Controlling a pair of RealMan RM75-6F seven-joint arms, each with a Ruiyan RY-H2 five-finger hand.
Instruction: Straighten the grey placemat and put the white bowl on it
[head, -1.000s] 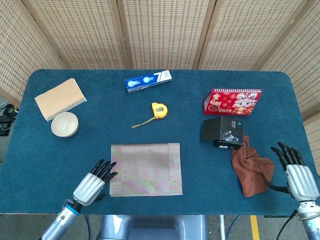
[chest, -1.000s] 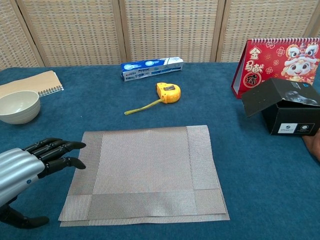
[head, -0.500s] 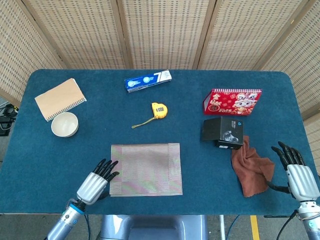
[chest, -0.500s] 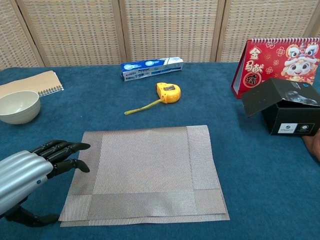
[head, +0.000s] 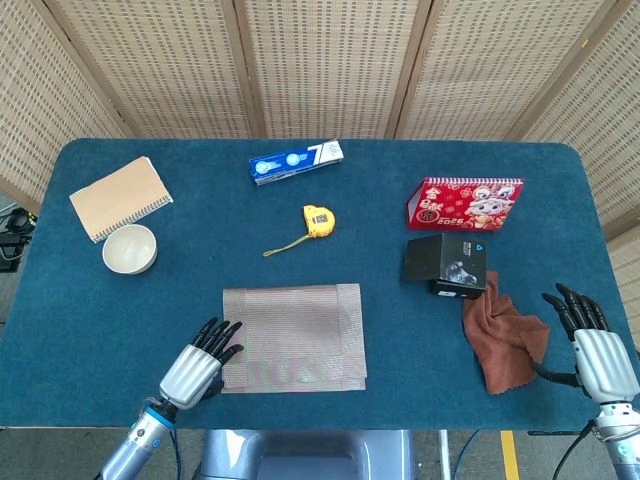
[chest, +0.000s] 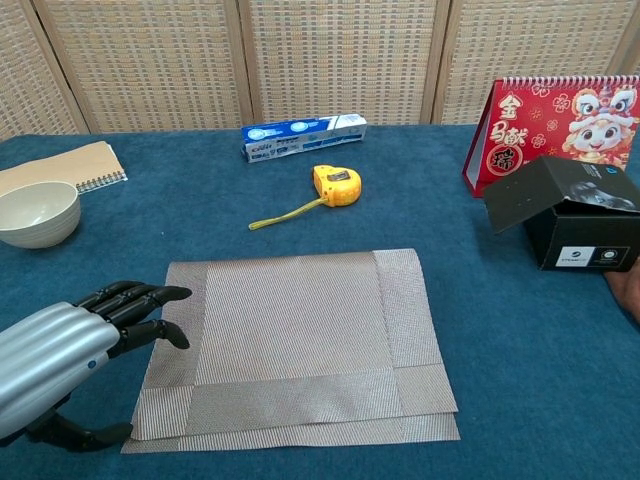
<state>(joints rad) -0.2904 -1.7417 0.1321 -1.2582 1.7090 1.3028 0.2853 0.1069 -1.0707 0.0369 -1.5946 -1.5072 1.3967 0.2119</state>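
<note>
The grey placemat (head: 293, 336) (chest: 300, 340) lies folded in two layers near the table's front edge, the top layer slightly skewed over the bottom one. My left hand (head: 196, 368) (chest: 70, 352) rests on the mat's left edge with fingers extended and touching the weave. The white bowl (head: 129, 249) (chest: 35, 213) stands upright at the left, apart from the mat, beside a notebook. My right hand (head: 592, 348) hovers at the front right corner, fingers spread, holding nothing.
A tan notebook (head: 119, 197), blue toothpaste box (head: 295, 161), yellow tape measure (head: 318, 220), red calendar (head: 463, 203), black box (head: 446, 264) and brown cloth (head: 505, 337) lie about the table. Wicker screens stand behind.
My left hand moved right onto the mat's left edge, and the top layer shifted a little, skewing against the lower one. The right hand stayed put.
</note>
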